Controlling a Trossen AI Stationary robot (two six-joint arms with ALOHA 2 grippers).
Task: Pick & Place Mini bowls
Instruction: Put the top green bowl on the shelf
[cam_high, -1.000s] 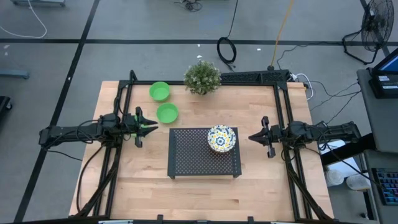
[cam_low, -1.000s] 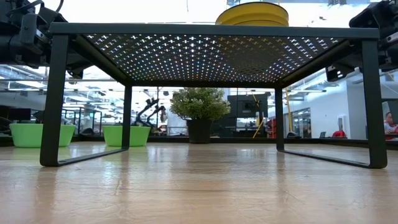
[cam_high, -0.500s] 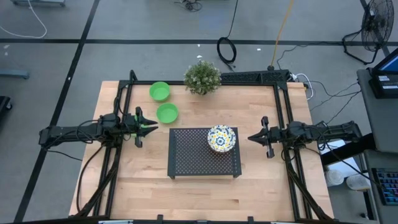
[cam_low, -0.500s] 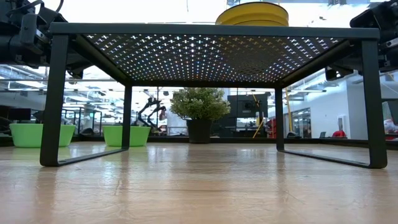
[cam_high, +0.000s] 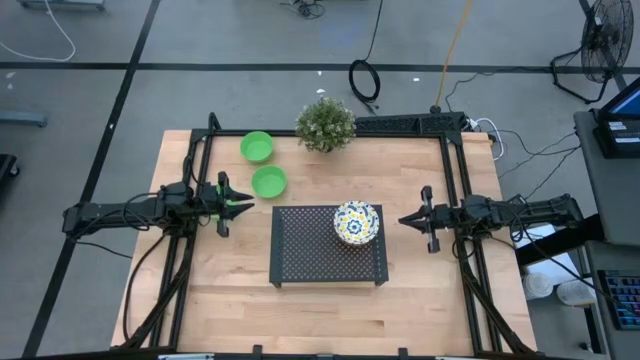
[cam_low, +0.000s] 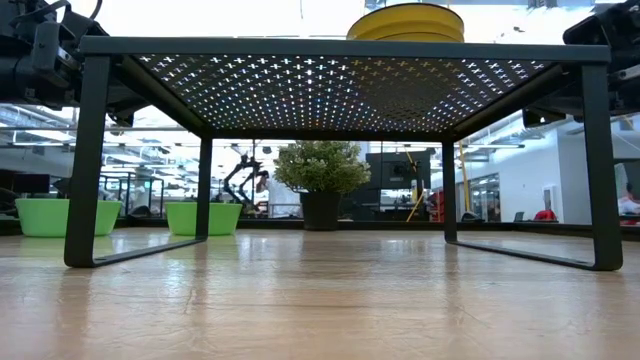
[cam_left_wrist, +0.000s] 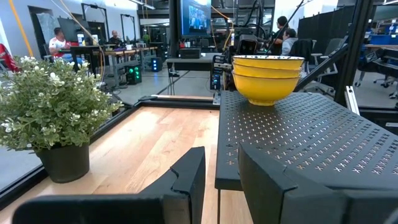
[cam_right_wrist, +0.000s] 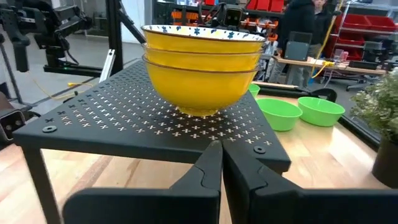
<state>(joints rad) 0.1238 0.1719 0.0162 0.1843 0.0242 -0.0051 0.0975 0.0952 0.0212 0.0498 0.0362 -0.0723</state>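
1. Three green bowls on the surface, well apart from stacked patterned bowls atop perforated rack.
2. Left pincer: partly open, empty, just beside nearer green bowl; likely next pick.
3. Right pincer: closed, empty, beside rack.

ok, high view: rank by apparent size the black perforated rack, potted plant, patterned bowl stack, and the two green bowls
1. black perforated rack
2. potted plant
3. patterned bowl stack, a bit smaller than the plant
4. the two green bowls: they look alike, no ranking between them
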